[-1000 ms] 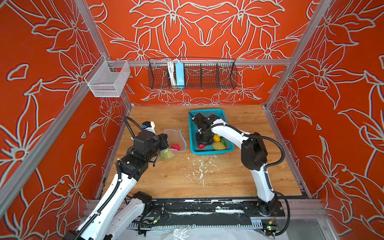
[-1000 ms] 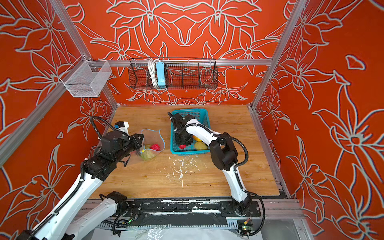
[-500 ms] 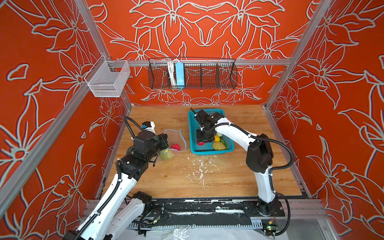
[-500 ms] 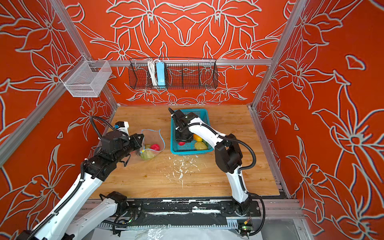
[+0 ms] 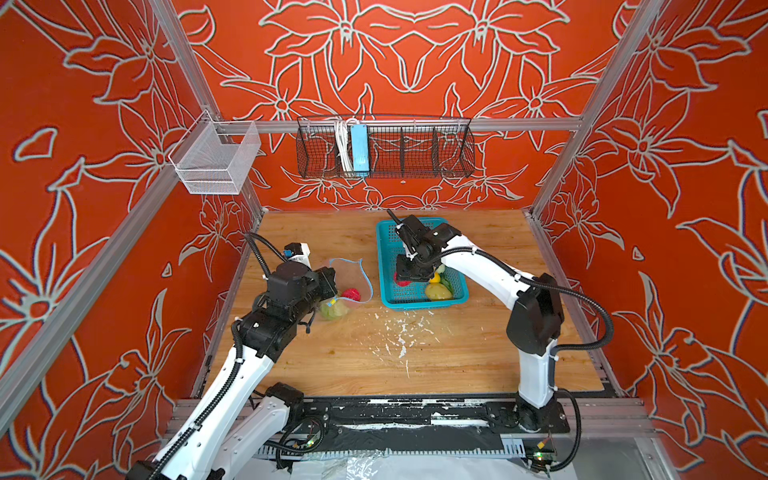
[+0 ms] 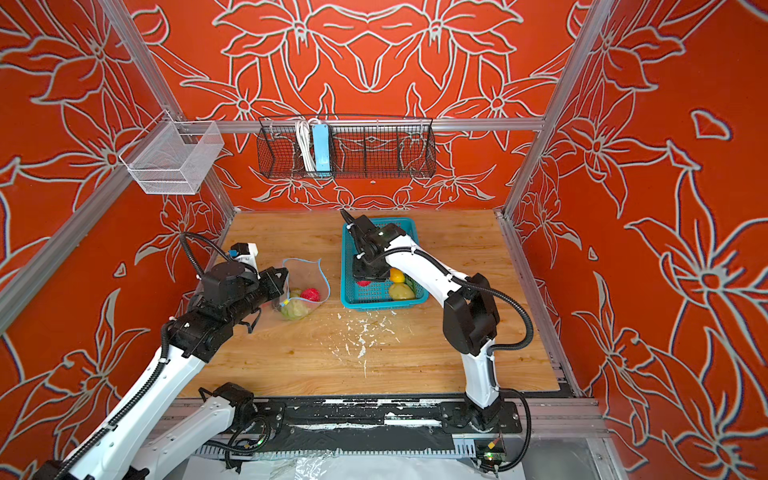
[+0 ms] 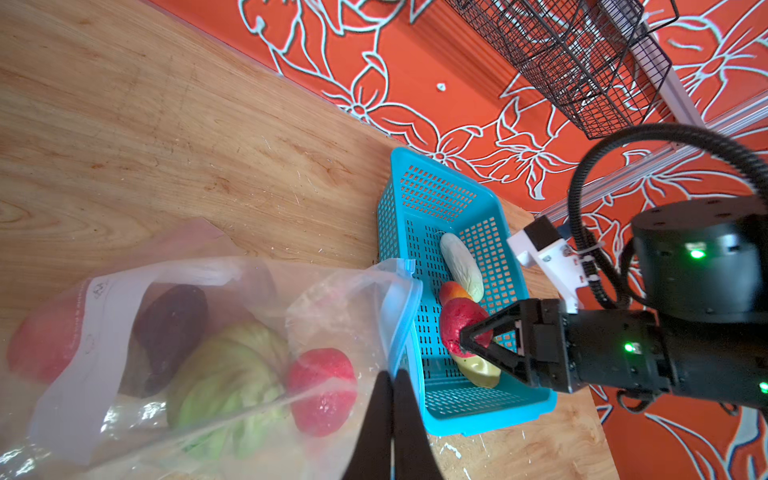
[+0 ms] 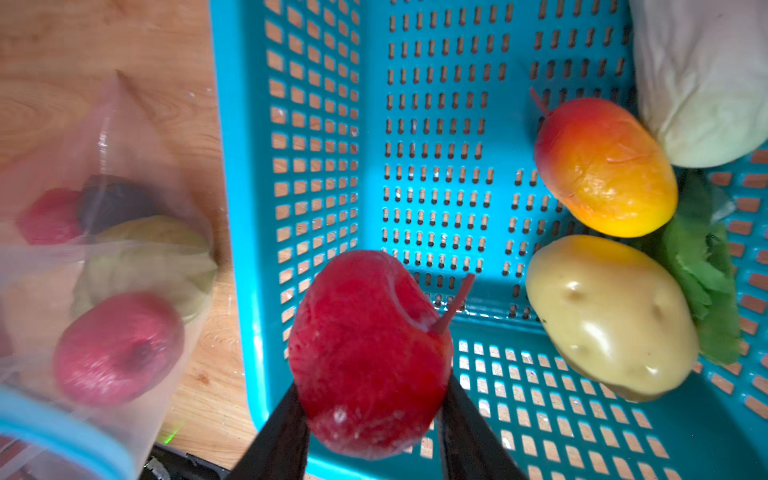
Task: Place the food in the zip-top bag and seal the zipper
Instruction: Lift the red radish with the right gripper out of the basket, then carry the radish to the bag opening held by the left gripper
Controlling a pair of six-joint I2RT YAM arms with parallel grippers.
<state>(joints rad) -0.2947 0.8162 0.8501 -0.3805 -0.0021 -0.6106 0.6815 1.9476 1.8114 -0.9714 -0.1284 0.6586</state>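
The clear zip-top bag (image 5: pixel 350 279) stands open left of the teal basket (image 5: pixel 384 232). Its blue zipper (image 7: pixel 405 316) rims the mouth. My left gripper (image 7: pixel 392 374) is shut on the bag's edge near that strip. Inside the bag lie a green cabbage (image 7: pixel 224 374), a strawberry (image 7: pixel 324 390) and a dark avocado (image 7: pixel 170 328). My right gripper (image 8: pixel 374 386) is shut on a red radish (image 8: pixel 370 353), held inside the basket near its bag-side wall. A mango (image 8: pixel 602 166), a potato (image 8: pixel 611 316) and a white radish (image 8: pixel 702 83) lie in the basket.
A green leafy piece (image 8: pixel 702 270) lies beside the potato. White flecks (image 5: pixel 399 332) dot the wooden table in front of the basket. A black wire rack (image 5: pixel 415 149) with a blue power strip hangs on the back wall, and a white mesh bin (image 5: pixel 212 162) on the left rail.
The right arm's elbow has swung outward to the right and the radish has risen slightly in its gripper. The left arm and the bag have stayed put.
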